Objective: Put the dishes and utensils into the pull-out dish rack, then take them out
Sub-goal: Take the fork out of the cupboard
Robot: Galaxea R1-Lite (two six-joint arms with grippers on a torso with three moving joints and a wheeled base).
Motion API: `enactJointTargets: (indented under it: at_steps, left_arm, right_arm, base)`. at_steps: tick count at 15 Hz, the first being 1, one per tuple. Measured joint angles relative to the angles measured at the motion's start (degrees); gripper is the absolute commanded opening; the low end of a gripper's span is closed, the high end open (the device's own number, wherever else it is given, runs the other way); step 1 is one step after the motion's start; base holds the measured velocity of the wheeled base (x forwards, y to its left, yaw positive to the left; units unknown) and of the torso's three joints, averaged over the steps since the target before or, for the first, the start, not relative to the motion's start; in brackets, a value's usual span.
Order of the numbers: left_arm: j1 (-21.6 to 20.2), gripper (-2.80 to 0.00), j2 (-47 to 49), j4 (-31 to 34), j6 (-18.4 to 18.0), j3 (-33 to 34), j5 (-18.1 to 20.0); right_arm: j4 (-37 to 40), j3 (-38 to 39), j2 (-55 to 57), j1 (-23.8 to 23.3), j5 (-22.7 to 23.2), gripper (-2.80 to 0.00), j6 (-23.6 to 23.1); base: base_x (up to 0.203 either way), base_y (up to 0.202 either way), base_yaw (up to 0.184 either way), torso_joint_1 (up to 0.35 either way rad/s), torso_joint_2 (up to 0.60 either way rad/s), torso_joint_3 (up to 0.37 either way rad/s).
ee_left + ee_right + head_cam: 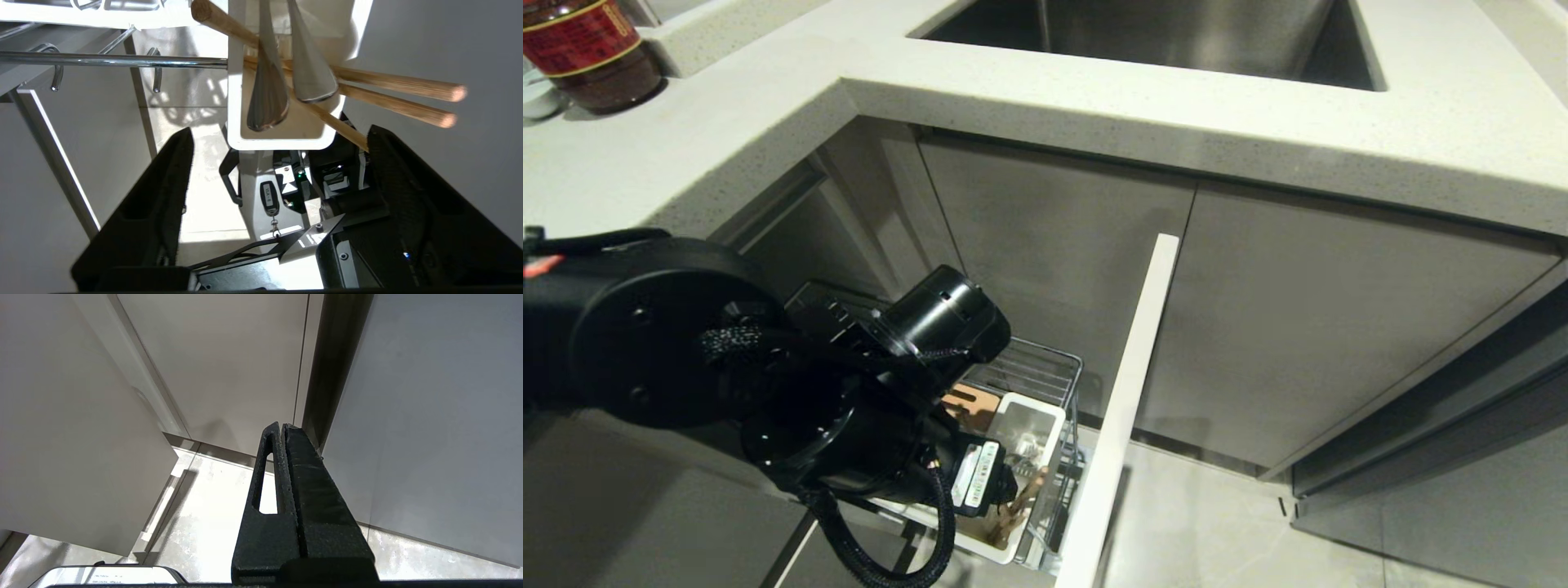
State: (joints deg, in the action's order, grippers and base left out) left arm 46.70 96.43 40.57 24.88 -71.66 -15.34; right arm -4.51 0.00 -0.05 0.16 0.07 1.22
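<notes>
Chopsticks (392, 83) lean slanted in utensil cup (235, 102), ends projecting over its rim.

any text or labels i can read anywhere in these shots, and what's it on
Nothing reads clearly.
Red label on the dark jar on the countertop: print too blurred.
White sticker on the left arm near the utensil cup: too small.
Key fob hanging on the robot's base: markings illegible.

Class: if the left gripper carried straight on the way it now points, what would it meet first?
Probably the white utensil cup, whose rim lies between the open left gripper's fingers; one chopstick already nears a finger, though depth is unclear.
</notes>
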Motion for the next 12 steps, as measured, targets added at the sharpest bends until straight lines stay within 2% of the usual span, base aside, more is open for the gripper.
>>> enactJointTargets:
  at_steps: [8,9,12]
  left_arm:
    - [-0.1,0.0,2.0,-0.2,0.1,0.2,1.0]
    - [-0.1,-2.8,2.1,-0.2,0.1,0.2,1.0]
    - [-0.1,-2.8,2.3,-1.2,0.2,0.2,1.0]
  right_arm:
    - [0.0,0.0,0.0,0.0,0.0,-2.8,0.0]
    - [0.0,0.0,0.0,0.0,0.0,-2.8,0.0]
    - [0.0,0.0,0.0,0.0,0.0,-2.8,0.0]
  base:
    - [0.0,0.0,0.0,0.0,0.0,0.0]
    - [0.0,0.0,0.0,0.0,0.0,0.0]
    - [0.0,0.0,0.0,0.0,0.0,0.0]
